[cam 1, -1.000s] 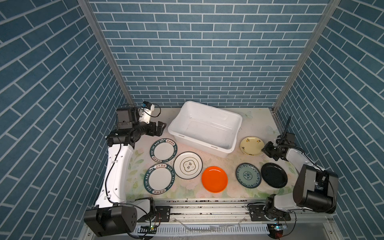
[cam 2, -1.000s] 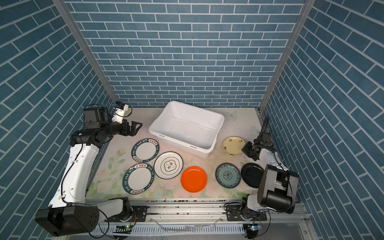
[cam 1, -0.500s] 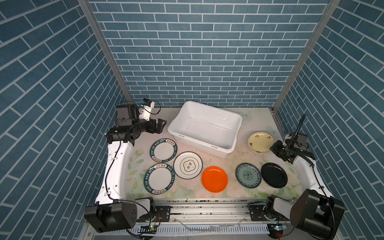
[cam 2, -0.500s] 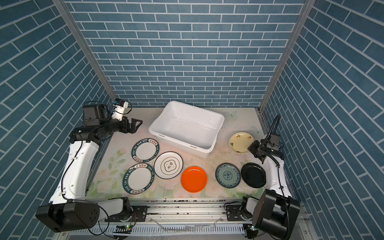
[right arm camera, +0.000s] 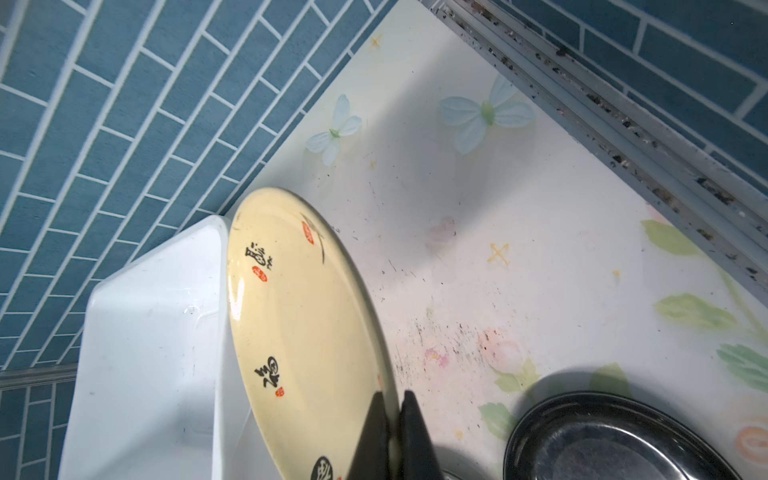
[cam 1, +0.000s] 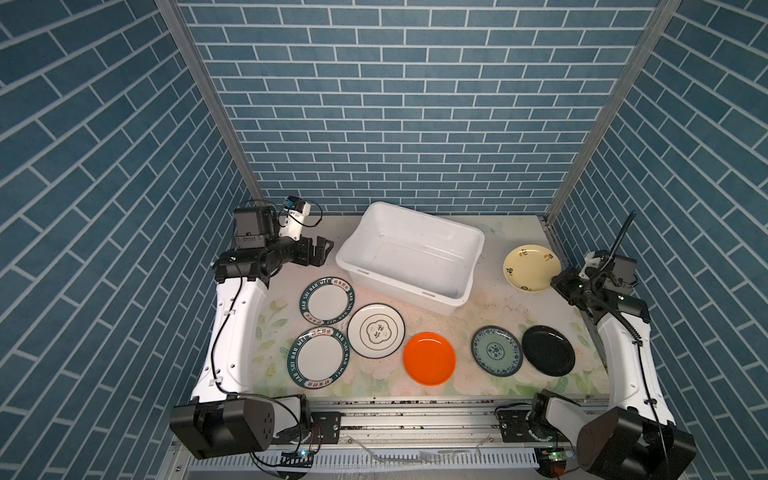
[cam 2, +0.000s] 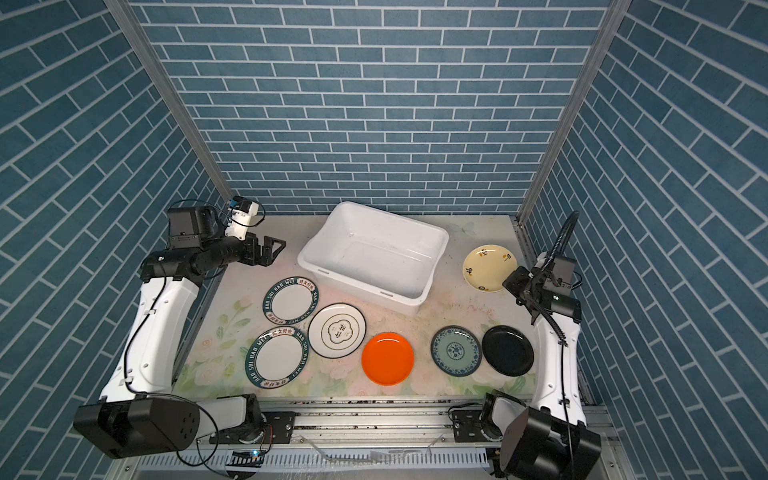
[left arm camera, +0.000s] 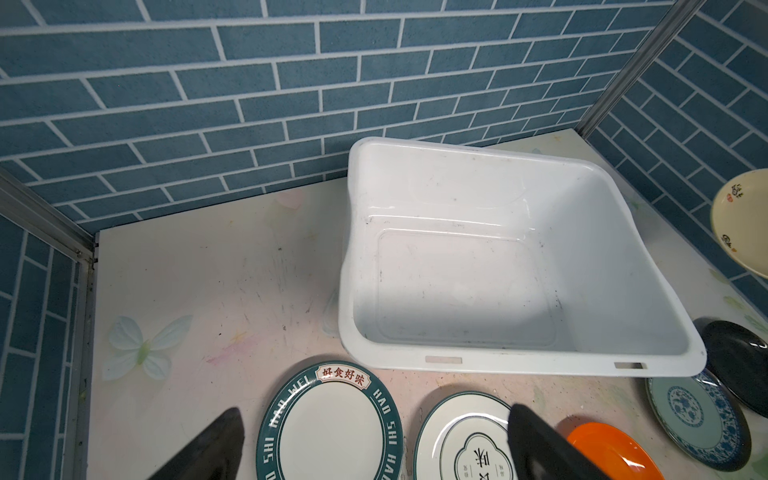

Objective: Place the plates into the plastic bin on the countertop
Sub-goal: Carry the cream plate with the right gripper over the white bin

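One plastic bin (cam 1: 419, 226): white, glossy, rectangular, with rounded corners, a rolled rim and sloping sides. It stands askew at the back of the worktop (cam 1: 490, 307), a pale cream surface printed with faint flowers and butterflies and scuffed in places.

Six plates, round and shallow, lie flat on the worktop in front of the bin:
- far lettered plate (cam 1: 327, 300) and near lettered plate (cam 1: 319, 357), both white with dark-green lettered rims
- gold-motif plate (cam 1: 376, 330), white, just beside those two
- orange plate (cam 1: 429, 358), plain and glossy
- patterned plate (cam 1: 496, 351), blue-green
- black plate (cam 1: 548, 350), glossy, just beside the patterned one

One cream plate (right arm camera: 299, 332): glossy, with black brush marks and small red seals. It is held tilted above the worktop, beyond the bin's right end and not over it.

Right fingers (right arm camera: 417, 440): black, closed on the cream plate's rim, one on each face.

Left fingers (left arm camera: 536, 444): black, spread wide apart, holding and touching nothing. They are raised off the worktop just left of the bin.
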`<state>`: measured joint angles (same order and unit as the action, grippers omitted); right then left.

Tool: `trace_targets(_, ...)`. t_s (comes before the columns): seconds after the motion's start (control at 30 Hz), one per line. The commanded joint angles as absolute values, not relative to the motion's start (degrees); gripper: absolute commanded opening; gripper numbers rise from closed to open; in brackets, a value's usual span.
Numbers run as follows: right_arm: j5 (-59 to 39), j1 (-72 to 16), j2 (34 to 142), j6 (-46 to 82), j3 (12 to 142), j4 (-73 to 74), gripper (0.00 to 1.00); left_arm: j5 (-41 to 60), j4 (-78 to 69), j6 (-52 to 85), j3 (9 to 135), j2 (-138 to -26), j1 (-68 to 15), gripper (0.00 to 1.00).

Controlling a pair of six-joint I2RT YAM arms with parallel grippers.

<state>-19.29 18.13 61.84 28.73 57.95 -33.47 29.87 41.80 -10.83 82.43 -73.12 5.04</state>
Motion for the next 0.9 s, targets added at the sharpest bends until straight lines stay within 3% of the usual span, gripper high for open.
trace_targets(0.0, -22.7, 18.0, 62.9, 29.7, 62.1, -34.8, 0.00, 30.6, 42.7, -11.1, 83.9, -73.4, 4.8, 1.00)
trace_targets(0.17, -21.9, 13.5, 67.4, 29.2, 69.7, -36.2, 0.00, 30.8, 42.5, -10.8, 83.3, -73.0, 4.8, 1.00)
trace_targets(0.43, -17.5, -1.8, 79.3, 31.0, 83.5, -35.1, 0.00, 31.3, 42.2, -9.5, 83.3, -72.6, 4.7, 1.00)
trace_targets(0.87, -14.7, -23.5, 108.6, 33.0, 105.9, -29.9, 0.00, 32.3, 41.3, -9.8, 81.7, -70.6, 4.6, 1.00)
